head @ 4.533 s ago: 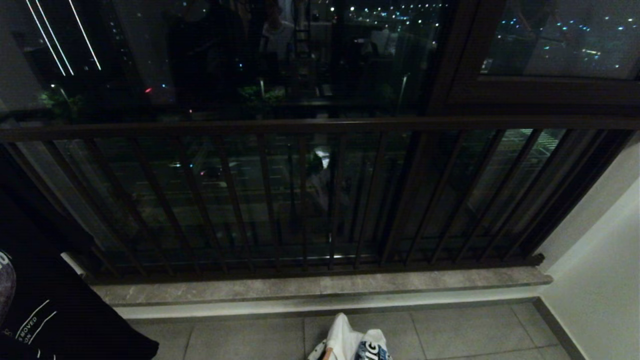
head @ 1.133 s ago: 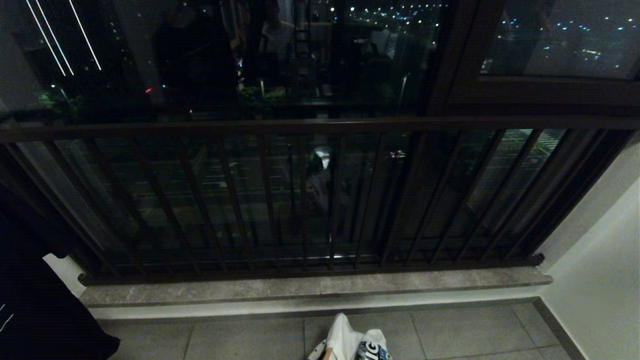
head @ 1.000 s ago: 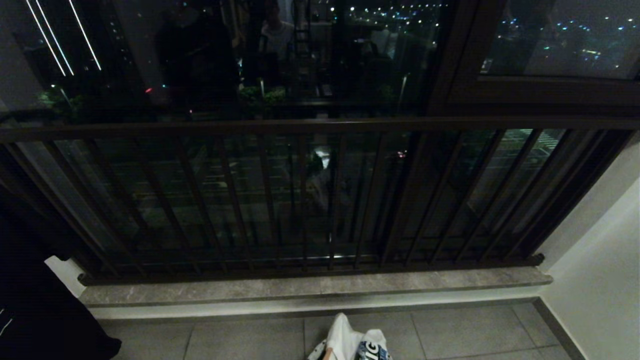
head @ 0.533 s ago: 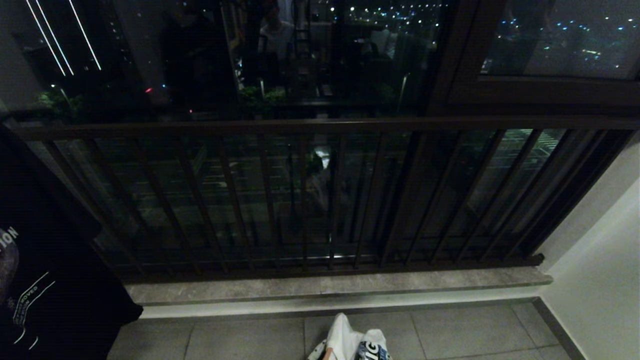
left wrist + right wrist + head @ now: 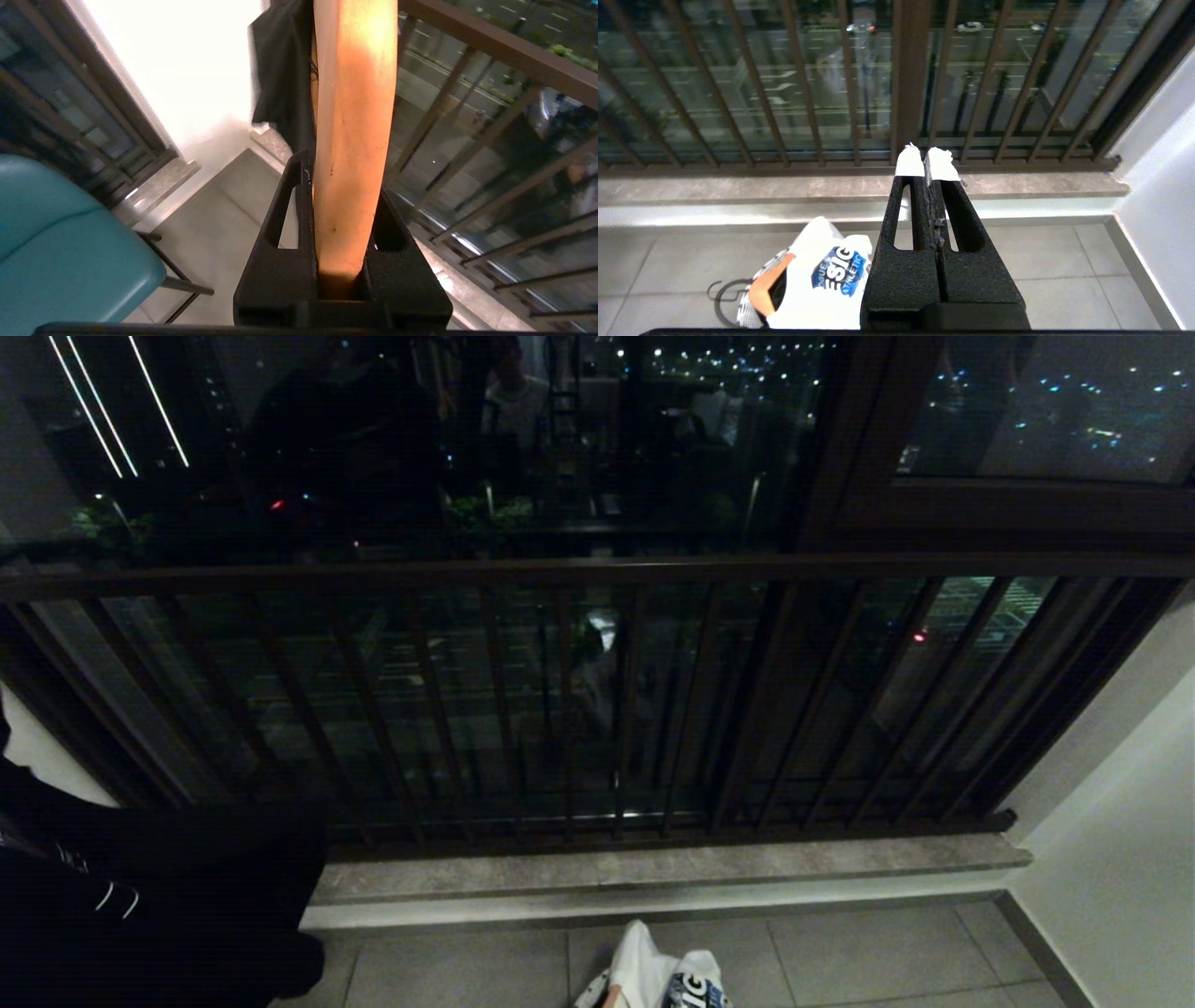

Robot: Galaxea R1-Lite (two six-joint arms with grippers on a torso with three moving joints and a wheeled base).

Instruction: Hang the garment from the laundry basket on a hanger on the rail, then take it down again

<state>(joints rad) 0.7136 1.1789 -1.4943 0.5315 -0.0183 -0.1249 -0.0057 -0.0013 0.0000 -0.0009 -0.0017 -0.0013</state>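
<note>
Half a second back the black T-shirt [image 5: 140,896] hung taller at the head view's left edge; now it sits lower and spreads further right across the stone sill [image 5: 653,868]; the left gripper [image 5: 343,196] is clamped on a wooden hanger [image 5: 352,116] draped with that dark cloth, beside the balcony railing [image 5: 597,569]; the right gripper [image 5: 928,161] hangs idle, fingers pressed together, above a white printed garment [image 5: 822,280] heaped in the laundry basket on the floor tiles [image 5: 1041,261].
</note>
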